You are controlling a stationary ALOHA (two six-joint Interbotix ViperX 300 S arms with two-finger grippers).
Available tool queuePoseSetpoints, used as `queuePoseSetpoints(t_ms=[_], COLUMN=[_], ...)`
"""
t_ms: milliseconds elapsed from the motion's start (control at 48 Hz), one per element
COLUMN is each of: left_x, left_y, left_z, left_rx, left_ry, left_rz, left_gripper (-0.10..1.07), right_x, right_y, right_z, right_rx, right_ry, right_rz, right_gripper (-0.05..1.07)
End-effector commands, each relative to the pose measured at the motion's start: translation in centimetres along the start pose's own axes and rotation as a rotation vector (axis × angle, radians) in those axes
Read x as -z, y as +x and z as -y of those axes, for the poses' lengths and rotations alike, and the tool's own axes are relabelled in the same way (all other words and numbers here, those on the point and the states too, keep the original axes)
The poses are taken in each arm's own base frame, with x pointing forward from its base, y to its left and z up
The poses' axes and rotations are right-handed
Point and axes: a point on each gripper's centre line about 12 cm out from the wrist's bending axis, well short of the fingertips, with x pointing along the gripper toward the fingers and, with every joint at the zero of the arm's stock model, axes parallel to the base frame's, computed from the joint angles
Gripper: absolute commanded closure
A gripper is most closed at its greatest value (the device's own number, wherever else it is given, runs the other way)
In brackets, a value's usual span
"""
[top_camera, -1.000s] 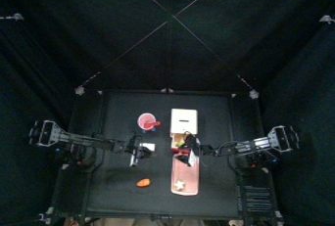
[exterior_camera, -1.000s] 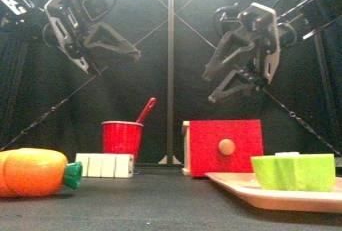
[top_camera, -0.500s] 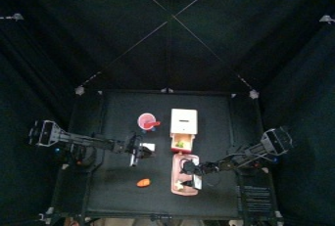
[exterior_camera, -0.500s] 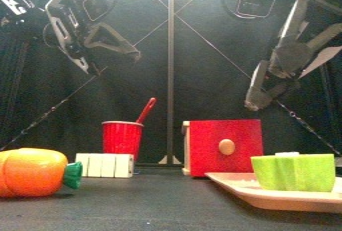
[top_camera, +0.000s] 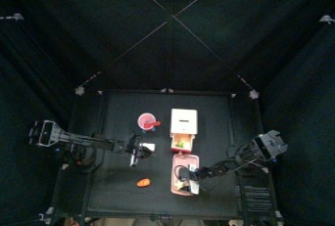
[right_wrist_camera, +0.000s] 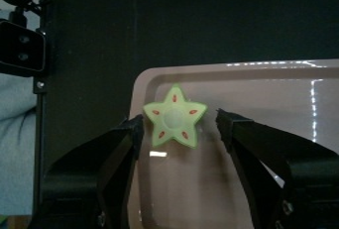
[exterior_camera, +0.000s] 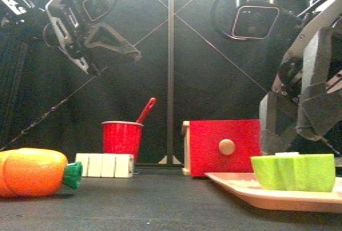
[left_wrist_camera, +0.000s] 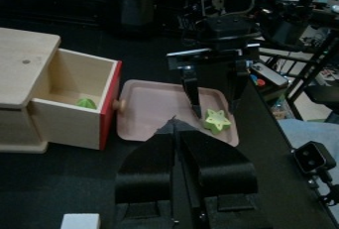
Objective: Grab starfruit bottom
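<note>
The starfruit (right_wrist_camera: 176, 119) is a pale green star-shaped piece lying on the pink oblong tray (right_wrist_camera: 265, 173). My right gripper (right_wrist_camera: 179, 146) is open, with one jaw on each side of the starfruit and not touching it. In the left wrist view the right gripper (left_wrist_camera: 212, 74) hangs just over the starfruit (left_wrist_camera: 216, 121). From the front the starfruit (exterior_camera: 294, 171) shows as a green lump on the tray (exterior_camera: 241, 187). My left gripper (left_wrist_camera: 185, 159) is shut on nothing and rests left of the tray, near the white block (top_camera: 144, 149).
A wooden box (left_wrist_camera: 54, 89) with a red front (exterior_camera: 223, 147) stands behind the tray, its drawer open with a green piece inside. A red cup (exterior_camera: 123, 135) with a spoon, a white block (exterior_camera: 103, 164) and an orange carrot-like piece (exterior_camera: 34, 171) stand at the left.
My right arm has swung toward the table's front and come down over the tray, jaws staying open. The left arm has not moved.
</note>
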Motion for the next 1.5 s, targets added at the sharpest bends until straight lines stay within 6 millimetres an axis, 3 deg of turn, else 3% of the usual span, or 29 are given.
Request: queuePoseSetpoints(t_ms=[0,792,1104,1479], left_x=[-0.6,-0.4,-0.4,-0.6], left_y=[0.1,0.5,0.7,0.6], left_z=[0.0,0.0,-0.1,0.0], left_rx=[0.003,0.002,0.002,0.005], left_ry=[0.002,0.001,0.002,0.004], left_rz=[0.023,0.015,0.014,0.019], left_gripper=[0.55,0.55,0.55,0.55], right_x=[-0.9,-0.2,-0.2,-2.1], right_y=[-0.2,0.9,0.9,-1.5], right_z=[-0.5,-0.3,-0.2,-0.6], right_rx=[-0.014,0.0,0.002,-0.031], right_ry=[0.005,-0.002,0.002,0.011], right_rz=[0.023,-0.008,-0.007,0.068], right_gripper=[0.11,0.13,0.32,0.36])
